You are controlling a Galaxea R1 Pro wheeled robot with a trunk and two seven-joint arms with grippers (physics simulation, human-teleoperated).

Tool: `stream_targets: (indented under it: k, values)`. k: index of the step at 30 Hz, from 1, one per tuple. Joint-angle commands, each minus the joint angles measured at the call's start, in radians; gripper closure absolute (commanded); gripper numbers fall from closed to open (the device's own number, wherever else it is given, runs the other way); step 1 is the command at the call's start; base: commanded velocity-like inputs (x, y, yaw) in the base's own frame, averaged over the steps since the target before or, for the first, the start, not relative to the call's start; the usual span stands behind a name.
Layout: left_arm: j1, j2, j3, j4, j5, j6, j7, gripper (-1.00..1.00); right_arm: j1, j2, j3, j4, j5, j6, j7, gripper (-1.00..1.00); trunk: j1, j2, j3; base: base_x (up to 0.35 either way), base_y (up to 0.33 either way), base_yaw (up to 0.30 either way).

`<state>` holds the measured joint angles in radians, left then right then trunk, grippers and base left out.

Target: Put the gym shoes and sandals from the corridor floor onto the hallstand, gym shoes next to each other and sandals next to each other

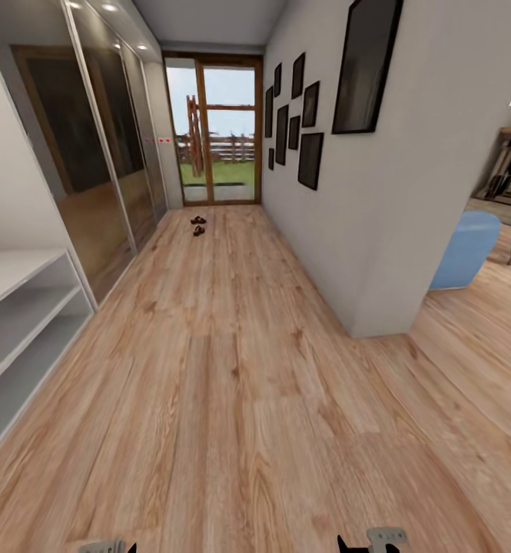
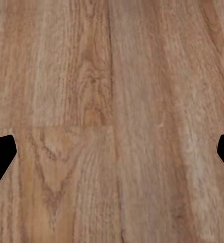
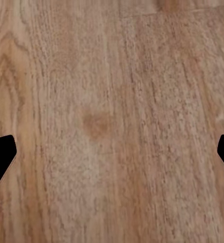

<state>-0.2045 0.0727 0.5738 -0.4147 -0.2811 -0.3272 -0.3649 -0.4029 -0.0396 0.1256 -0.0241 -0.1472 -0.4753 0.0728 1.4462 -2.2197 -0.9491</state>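
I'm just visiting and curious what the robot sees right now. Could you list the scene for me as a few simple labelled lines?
Place: corridor with a wood-plank floor
Far end: glass door looking out on grass and a fence
Shoes seen: two sandals on the floor near that door, close together
Left side: light-grey shoe rack, visible tiers bare; mirrored wardrobe doors beyond
Right wall: dark picture frames
Left gripper: open, holding nothing, over bare floor
Right gripper: open, holding nothing, over bare floor

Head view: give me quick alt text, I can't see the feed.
Two brown sandals lie on the wood corridor floor far ahead, near a glass door. A light-grey shelf unit stands at left; framed pictures hang on the right wall.
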Motion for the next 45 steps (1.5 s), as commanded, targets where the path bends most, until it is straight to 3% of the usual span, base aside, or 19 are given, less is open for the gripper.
stream_targets:
  k: [1,17,45]
  values:
    - [-0.001,-0.001,0.009,0.001,-0.008,-0.004,-0.006,-1.0,-0.001,0.0,0.007,0.001,-0.011,-0.003,0.005,-1.0,0.0,0.0,-0.001,0.337,0.0,0.0]
    - [-0.001,-0.001,0.009,0.001,-0.007,-0.004,-0.006,-1.0,-0.001,0.0,0.007,0.001,-0.011,-0.003,0.005,-1.0,0.0,0.0,-0.001,0.337,0.019,0.0]
    - [-0.001,-0.002,0.008,0.001,-0.008,-0.005,-0.007,-1.0,-0.001,-0.006,0.008,-0.007,-0.012,-0.017,0.007,-1.0,0.0,0.0,-0.001,0.324,0.138,0.0]
